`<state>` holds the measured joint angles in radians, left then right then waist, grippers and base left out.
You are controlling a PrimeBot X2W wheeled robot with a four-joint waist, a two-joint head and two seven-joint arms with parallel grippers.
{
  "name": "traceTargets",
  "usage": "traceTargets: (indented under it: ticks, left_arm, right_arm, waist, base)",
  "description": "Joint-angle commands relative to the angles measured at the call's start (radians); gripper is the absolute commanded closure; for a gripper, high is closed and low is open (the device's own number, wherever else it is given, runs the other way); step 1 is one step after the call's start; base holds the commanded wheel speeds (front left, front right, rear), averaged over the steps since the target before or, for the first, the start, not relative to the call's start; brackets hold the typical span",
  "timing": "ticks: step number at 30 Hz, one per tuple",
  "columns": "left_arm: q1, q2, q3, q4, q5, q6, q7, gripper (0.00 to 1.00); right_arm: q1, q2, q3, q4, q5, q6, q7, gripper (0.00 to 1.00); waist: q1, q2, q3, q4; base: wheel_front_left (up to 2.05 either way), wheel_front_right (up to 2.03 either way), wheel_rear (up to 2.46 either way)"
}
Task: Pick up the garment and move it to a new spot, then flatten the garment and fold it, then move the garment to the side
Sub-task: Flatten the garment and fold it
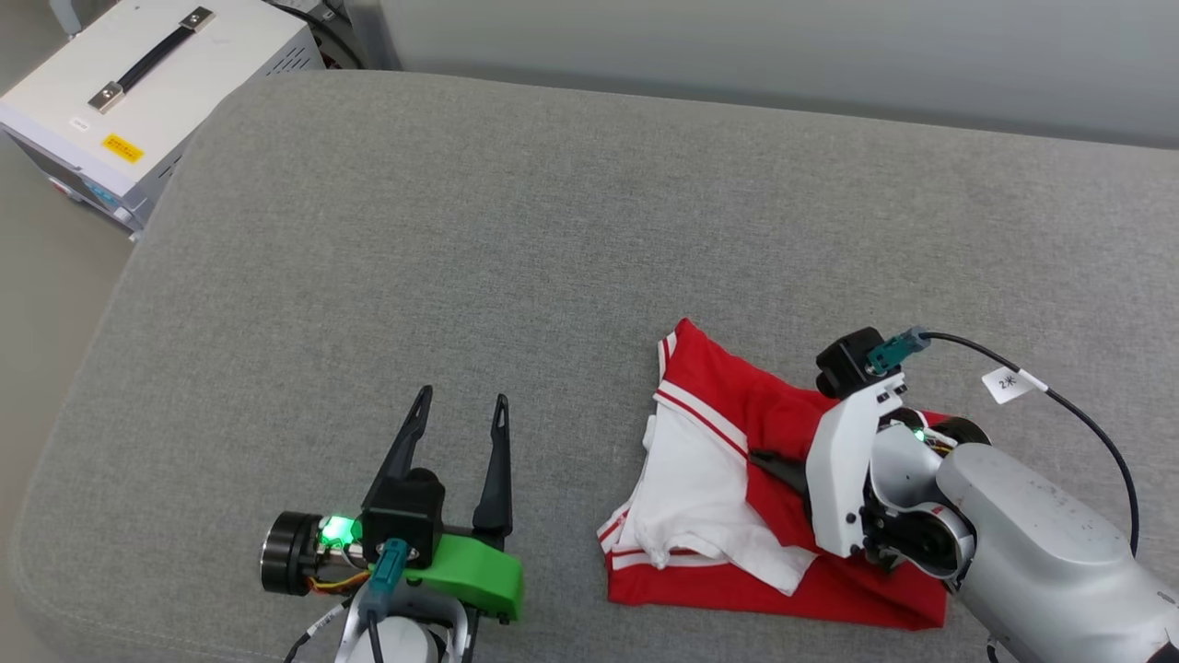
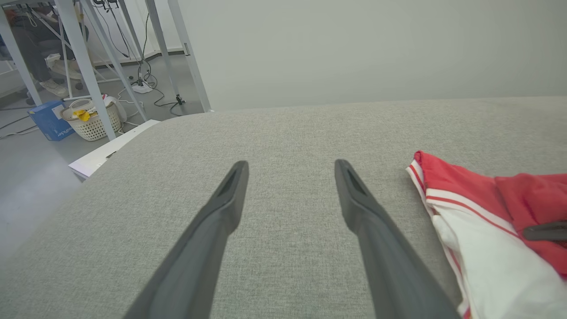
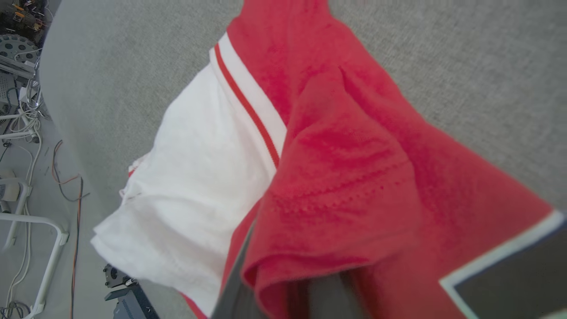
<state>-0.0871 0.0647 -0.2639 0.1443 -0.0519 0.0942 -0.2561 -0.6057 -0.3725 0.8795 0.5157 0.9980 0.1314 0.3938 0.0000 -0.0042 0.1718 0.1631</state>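
Observation:
The garment (image 1: 728, 414) lies bunched and partly folded on the grey cushion (image 1: 516, 239) at the lower right, red body with a white sleeve on top and striped trim. My right gripper (image 1: 764, 460) is down on its red part, shut on a raised fold of the garment (image 3: 345, 155). In the right wrist view that fold drapes over one dark finger (image 3: 232, 288). My left gripper (image 1: 462, 398) hangs open above bare cushion to the garment's left, holding nothing. In the left wrist view my left gripper (image 2: 291, 165) points past the garment (image 2: 465, 212), which lies to its right.
A white equipment case (image 1: 138, 83) with a black handle stands off the cushion's far left corner. The cushion's rounded left edge (image 1: 83, 387) drops to the floor. A basket (image 2: 91, 119) and table legs stand beyond. A labelled cable (image 1: 1013, 382) arcs over my right wrist.

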Motion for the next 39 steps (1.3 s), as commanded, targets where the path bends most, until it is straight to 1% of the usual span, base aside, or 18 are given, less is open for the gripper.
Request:
traceTargets:
  ticks: [1, 5, 9, 12, 15, 18, 19, 21, 23, 25, 27, 29, 33, 39]
  left_arm:
    - [-0.002, -0.004, 0.002, 0.004, 0.003, -0.005, -0.006, 0.00]
    - [0.019, 0.001, 0.014, 0.011, 0.005, -0.007, -0.006, 0.00]
    - [0.041, 0.007, 0.027, 0.004, 0.005, -0.008, -0.006, 0.00]
    - [0.054, 0.013, 0.038, -0.005, 0.007, -0.008, -0.006, 0.00]
    - [0.067, 0.018, 0.043, -0.012, 0.009, -0.011, -0.006, 0.00]
    - [0.079, 0.022, 0.049, -0.016, 0.010, -0.012, -0.006, 0.00]
    - [0.083, 0.022, 0.051, -0.018, 0.010, -0.011, -0.006, 0.00]
    - [0.088, 0.023, 0.055, -0.020, 0.011, -0.011, -0.006, 0.00]
    - [0.093, 0.024, 0.058, -0.023, 0.011, -0.012, -0.006, 0.00]
    - [0.098, 0.025, 0.060, -0.025, 0.012, -0.012, -0.006, 0.00]
    - [0.104, 0.026, 0.063, -0.028, 0.012, -0.013, -0.006, 0.00]
    - [0.110, 0.027, 0.067, -0.032, 0.012, -0.012, -0.006, 0.00]
    - [0.123, 0.027, 0.071, -0.040, 0.012, -0.012, -0.006, 0.00]
    - [0.148, 0.027, 0.085, -0.054, 0.004, -0.011, -0.006, 0.00]
  right_arm:
    - [0.004, -0.009, 0.014, -0.010, -0.003, -0.001, -0.023, 0.00]
    - [0.016, -0.068, 0.003, -0.095, -0.004, -0.001, -0.115, 0.00]
    - [0.037, -0.148, -0.047, -0.176, -0.047, -0.001, -0.232, 0.00]
    - [0.065, -0.192, -0.129, -0.211, -0.099, -0.001, -0.332, 0.00]
    - [0.091, -0.210, -0.228, -0.210, -0.206, -0.001, -0.433, 0.00]
    - [0.138, -0.187, -0.348, -0.207, -0.309, -0.001, -0.527, 0.00]
    - [0.156, -0.179, -0.389, -0.207, -0.360, -0.001, -0.558, 0.00]
    - [0.193, -0.150, -0.475, -0.205, -0.428, -0.001, -0.600, 0.00]
    - [0.233, -0.122, -0.559, -0.216, -0.513, -0.001, -0.630, 0.00]
    - [0.282, -0.078, -0.641, -0.236, -0.573, -0.001, -0.644, 0.00]
    - [0.331, -0.045, -0.705, -0.271, -0.644, -0.001, -0.652, 0.00]
    - [0.383, 0.003, -0.766, -0.310, -0.686, -0.001, -0.654, 0.00]
    - [0.482, 0.085, -0.850, -0.409, -0.748, -0.001, -0.655, 0.00]
    - [0.610, 0.176, -0.902, -0.499, -0.776, -0.001, -0.655, 0.00]
  waist:
    - [0.0000, 0.0042, -0.020, -0.007]
    - [0.0000, 0.0042, -0.059, -0.023]
    - [0.0000, 0.0042, -0.090, -0.046]
    - [0.0000, 0.0042, -0.106, -0.067]
    - [0.0000, 0.0042, -0.118, -0.089]
    - [0.0000, 0.0042, -0.129, -0.112]
    - [0.0000, 0.0042, -0.133, -0.119]
    - [0.0000, 0.0042, -0.139, -0.130]
    - [0.0000, 0.0042, -0.145, -0.140]
    - [0.0000, 0.0042, -0.153, -0.149]
    - [0.0000, 0.0042, -0.160, -0.156]
    - [0.0000, 0.0042, -0.167, -0.162]
    - [0.0000, 0.0042, -0.176, -0.170]
    - [0.0000, 0.0042, -0.191, -0.173]
  base:
    - [0.00, 0.00, 0.00]
    - [0.00, 0.00, 0.00]
    - [0.00, 0.00, 0.00]
    - [0.00, 0.00, 0.00]
    - [0.00, 0.00, 0.00]
    - [0.00, 0.00, 0.00]
    - [0.00, 0.00, 0.00]
    - [0.00, 0.00, 0.00]
    - [0.00, 0.00, 0.00]
    - [0.00, 0.00, 0.00]
    - [0.00, 0.00, 0.00]
    - [0.00, 0.00, 0.00]
    - [0.00, 0.00, 0.00]
    - [0.00, 0.00, 0.00]
